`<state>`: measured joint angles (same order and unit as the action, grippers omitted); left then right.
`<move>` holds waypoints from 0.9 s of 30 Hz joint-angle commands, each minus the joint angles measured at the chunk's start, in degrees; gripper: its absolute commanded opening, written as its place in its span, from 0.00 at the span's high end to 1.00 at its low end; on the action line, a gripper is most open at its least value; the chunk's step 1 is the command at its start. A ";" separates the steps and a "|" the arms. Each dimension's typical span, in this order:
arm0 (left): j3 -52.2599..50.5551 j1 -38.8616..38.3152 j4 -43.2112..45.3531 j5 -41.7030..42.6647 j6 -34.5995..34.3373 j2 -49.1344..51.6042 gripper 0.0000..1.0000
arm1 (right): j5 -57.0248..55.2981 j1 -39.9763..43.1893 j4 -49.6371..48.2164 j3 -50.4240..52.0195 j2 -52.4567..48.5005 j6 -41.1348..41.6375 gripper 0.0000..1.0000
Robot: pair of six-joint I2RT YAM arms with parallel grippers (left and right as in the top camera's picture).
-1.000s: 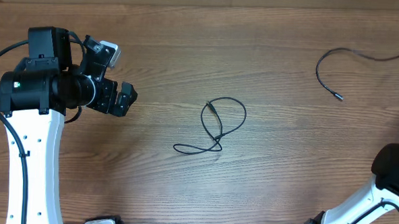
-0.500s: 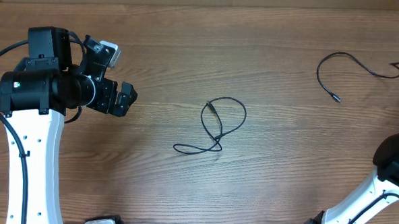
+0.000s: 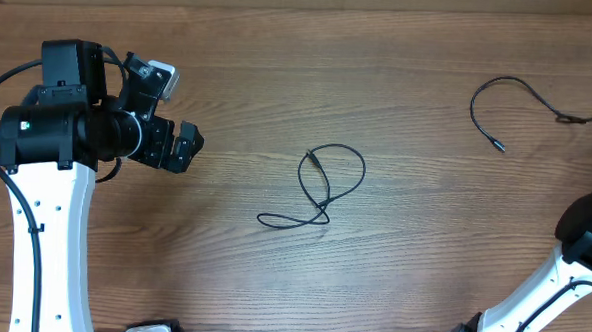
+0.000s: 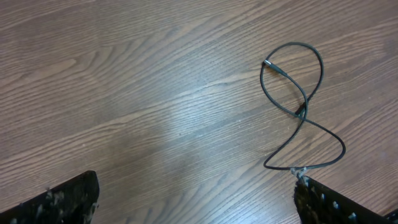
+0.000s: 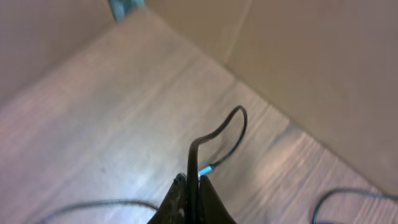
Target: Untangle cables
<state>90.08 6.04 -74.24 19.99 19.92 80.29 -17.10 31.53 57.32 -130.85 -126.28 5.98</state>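
Observation:
One thin black cable (image 3: 325,187) lies in a loose loop with a crossing at the table's middle. In the left wrist view the same cable (image 4: 298,106) sits up and right of my left gripper (image 4: 196,211), whose fingers (image 4: 62,202) stand wide apart with bare wood between them. Overhead, the left gripper (image 3: 182,146) is open, well left of the loop. A second cable (image 3: 509,95) curves across the far right and runs off toward the edge. My right gripper (image 5: 194,183) is shut on this cable (image 5: 233,127); it is outside the overhead view.
A tan cardboard wall (image 5: 311,74) rises behind the table edge in the right wrist view. The left arm's white link (image 3: 42,245) runs down the left side. The right arm's dark joint (image 3: 585,244) sits at the lower right.
The far-right cable's outer stretch has swung down, pulled by the right gripper. The looped cable and the left arm have not moved.

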 commanded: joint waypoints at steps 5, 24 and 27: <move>0.48 0.26 -0.11 0.81 0.68 -0.04 0.00 | -0.15 0.46 0.79 5.68 -1.01 0.07 0.96; 0.48 0.26 -0.11 0.81 0.68 -0.04 0.01 | -0.11 1.22 8.96 8.00 -1.05 0.07 0.46; 0.48 0.26 -0.11 0.81 0.68 -0.04 0.00 | 0.48 1.22 9.46 8.00 -1.05 0.07 0.34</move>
<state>90.08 6.04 -74.24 19.99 19.92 80.29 -16.84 32.60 66.67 -123.15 -126.96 6.24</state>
